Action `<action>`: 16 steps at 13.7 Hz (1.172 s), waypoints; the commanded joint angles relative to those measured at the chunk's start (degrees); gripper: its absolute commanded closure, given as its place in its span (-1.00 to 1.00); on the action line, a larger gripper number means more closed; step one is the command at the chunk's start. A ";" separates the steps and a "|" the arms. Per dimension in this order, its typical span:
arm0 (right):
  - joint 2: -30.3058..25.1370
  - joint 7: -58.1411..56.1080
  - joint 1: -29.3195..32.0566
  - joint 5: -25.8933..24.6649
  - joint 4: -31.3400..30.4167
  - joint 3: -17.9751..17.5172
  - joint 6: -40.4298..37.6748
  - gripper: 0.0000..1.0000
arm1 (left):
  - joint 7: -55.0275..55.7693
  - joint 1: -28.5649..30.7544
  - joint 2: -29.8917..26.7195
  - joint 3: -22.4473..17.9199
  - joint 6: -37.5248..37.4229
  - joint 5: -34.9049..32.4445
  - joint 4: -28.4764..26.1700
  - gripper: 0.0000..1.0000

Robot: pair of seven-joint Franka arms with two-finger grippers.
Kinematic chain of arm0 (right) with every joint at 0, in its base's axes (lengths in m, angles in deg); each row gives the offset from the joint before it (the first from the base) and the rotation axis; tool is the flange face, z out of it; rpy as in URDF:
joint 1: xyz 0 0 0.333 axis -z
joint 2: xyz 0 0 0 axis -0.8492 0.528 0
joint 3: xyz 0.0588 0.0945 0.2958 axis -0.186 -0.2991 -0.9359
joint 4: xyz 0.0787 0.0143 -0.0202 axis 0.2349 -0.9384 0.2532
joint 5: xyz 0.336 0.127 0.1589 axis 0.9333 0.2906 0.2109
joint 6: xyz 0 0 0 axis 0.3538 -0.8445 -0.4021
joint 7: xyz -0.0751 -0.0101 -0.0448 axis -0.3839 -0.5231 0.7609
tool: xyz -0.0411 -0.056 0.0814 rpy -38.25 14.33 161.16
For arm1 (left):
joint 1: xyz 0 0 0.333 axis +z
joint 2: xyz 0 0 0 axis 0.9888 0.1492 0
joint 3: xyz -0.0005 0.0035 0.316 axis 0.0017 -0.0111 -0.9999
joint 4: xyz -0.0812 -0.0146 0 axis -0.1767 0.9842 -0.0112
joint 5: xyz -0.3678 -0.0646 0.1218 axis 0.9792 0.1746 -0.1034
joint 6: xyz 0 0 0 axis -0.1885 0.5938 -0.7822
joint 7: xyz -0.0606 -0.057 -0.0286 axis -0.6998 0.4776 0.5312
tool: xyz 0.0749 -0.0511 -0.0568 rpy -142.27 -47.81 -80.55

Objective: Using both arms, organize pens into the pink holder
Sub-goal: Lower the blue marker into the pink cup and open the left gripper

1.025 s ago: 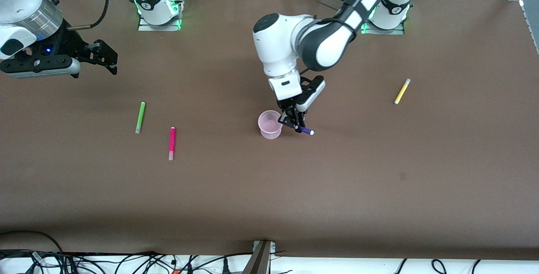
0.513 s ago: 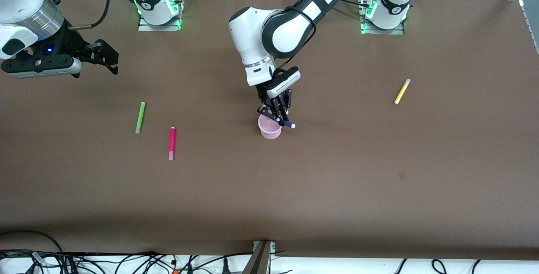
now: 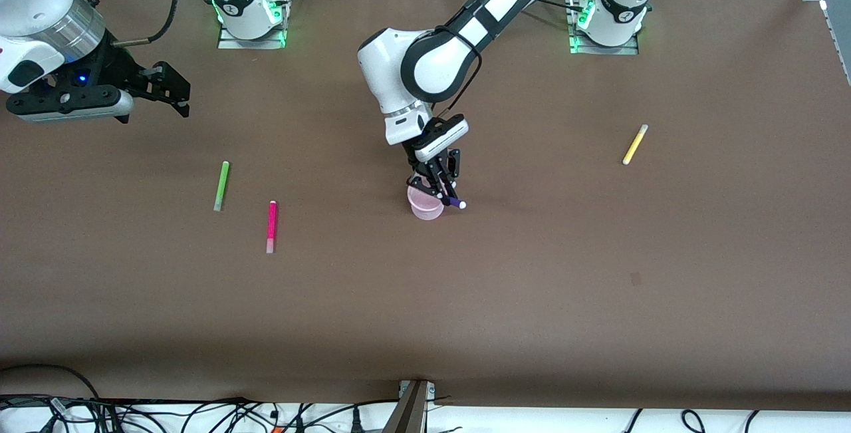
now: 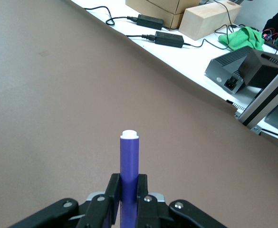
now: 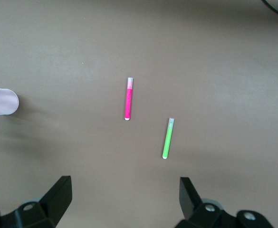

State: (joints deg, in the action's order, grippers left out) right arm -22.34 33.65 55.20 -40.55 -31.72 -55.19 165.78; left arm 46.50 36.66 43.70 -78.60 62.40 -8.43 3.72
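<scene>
Overhead, a wide brown counter [image 3: 532, 300] fills the scene, cables along its edges. The left pincer [image 3: 447, 195] hangs over the pink holder [image 3: 425, 205], clamped on the purple pen [image 3: 455, 203]. The right pincer [image 3: 174, 92], wide open and empty, waits above the green pen [image 3: 221, 185] and magenta pen [image 3: 271, 226]. The yellow pen [image 3: 635, 144] lies well apart from both pincers, toward the left arm's end.

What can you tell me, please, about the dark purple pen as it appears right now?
The dark purple pen is a thin, smooth, plastic-looking stick with a whitish tip. The left pincer is shut on it partway along, with the tipped end jutting out from between the fingers. It is off the table, tilted, over the rim of the pink holder, and not yet inside. Only the pincer's fingers touch it.
</scene>
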 commanded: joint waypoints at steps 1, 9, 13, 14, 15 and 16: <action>0.04 0.73 -0.94 -0.42 0.87 0.00 -0.19 -1.00 | 0.79 -1.47 1.33 -1.19 -1.48 -1.72 2.49 1.00; 0.13 0.73 -0.94 -0.42 0.87 0.08 -0.11 -1.00 | 0.53 -1.82 0.54 -1.20 -1.48 -1.54 2.67 -0.38; 0.05 0.73 -1.03 -0.33 0.87 0.08 -0.28 -1.00 | -3.67 0.19 -4.63 -1.11 -1.65 1.95 2.67 -1.00; -0.04 0.73 -1.03 -0.33 0.78 0.08 -0.63 -1.00 | -8.05 0.98 -6.65 -1.02 -1.65 5.54 2.67 -1.00; 0.04 0.73 -1.03 -0.33 0.86 0.08 -0.46 -1.00 | -13.05 2.21 -8.67 -0.93 -1.65 9.93 2.75 -1.00; 0.04 0.73 -1.03 -0.42 0.87 0.08 -0.20 -1.00 | -18.84 3.70 -11.73 -1.02 -1.65 15.19 2.67 -1.00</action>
State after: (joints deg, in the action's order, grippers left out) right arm -22.34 33.67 54.57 -40.55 -31.70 -55.14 165.84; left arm 36.77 37.85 37.76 -79.83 61.39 -0.38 7.62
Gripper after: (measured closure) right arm 0.000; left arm 0.000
